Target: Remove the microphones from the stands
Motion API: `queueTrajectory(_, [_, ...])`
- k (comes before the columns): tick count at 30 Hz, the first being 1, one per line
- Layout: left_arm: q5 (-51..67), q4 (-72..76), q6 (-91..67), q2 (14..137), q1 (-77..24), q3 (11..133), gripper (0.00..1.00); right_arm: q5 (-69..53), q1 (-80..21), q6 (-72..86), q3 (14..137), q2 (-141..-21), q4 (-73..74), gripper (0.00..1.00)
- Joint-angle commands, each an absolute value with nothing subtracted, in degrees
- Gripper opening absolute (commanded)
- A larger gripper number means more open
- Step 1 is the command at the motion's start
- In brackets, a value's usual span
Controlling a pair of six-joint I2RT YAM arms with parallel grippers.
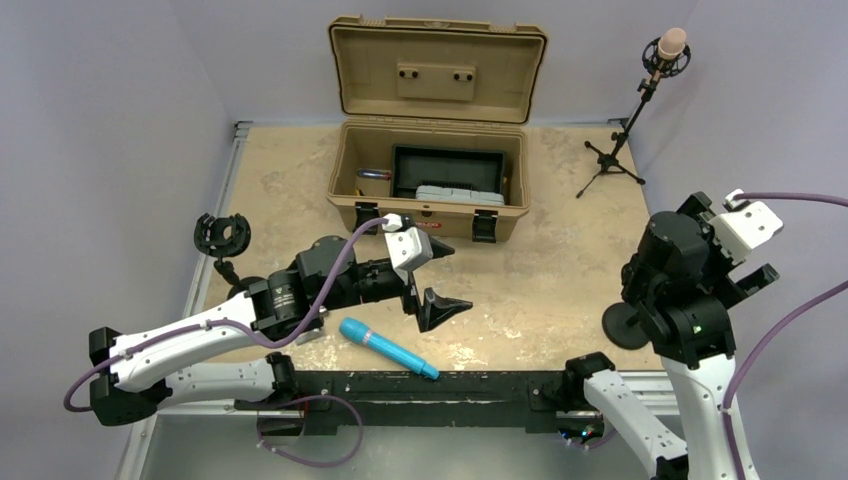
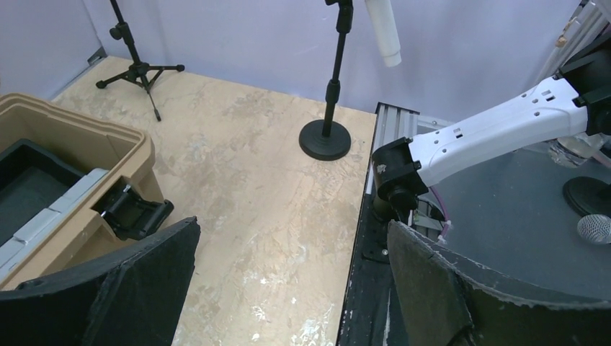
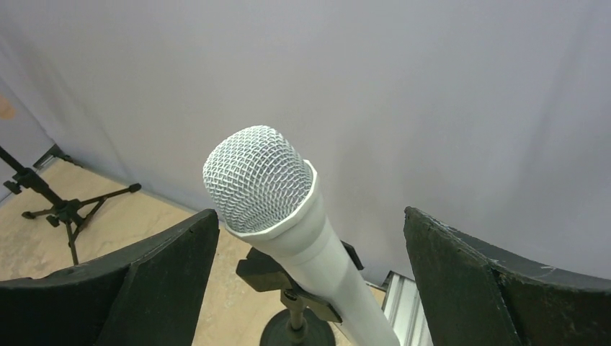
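Both my claws are standing spread wide, gripping nothing. My right claw (image 3: 310, 215) is hovering above the stand (image 3: 266, 270), flanking the white microphone (image 3: 266, 191), which is sitting tilted in that stand's clip. My left claw (image 1: 445, 275) is hanging well left of the stand; the tan case (image 1: 455, 218) is wearing a red label (image 1: 432, 226) too small to read

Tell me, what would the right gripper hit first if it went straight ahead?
Most likely the white microphone: its mesh head sits between the open fingers of the right gripper, clipped in the stand. How far ahead is hard to judge.
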State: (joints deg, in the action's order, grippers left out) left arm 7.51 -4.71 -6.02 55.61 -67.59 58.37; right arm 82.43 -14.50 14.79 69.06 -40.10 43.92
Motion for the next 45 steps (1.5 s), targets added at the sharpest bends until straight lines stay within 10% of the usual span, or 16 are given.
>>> queueTrajectory(1, [9.71,-2.10,-8.19,56.67,-67.85,59.89,1.00,87.50,-14.21,8.03,68.48,-39.87,36.90,0.99])
queueTrajectory(27, [8.30,-0.93,-9.30,55.08,-69.75,58.46,1.00,89.89,-8.92,9.93,62.86,-46.70,31.13,0.94])
queueTrajectory(45, [4.57,-0.95,-6.98,53.89,-71.98,57.75,1.00,89.50,-8.44,8.16,63.57,-45.93,29.90,0.26])
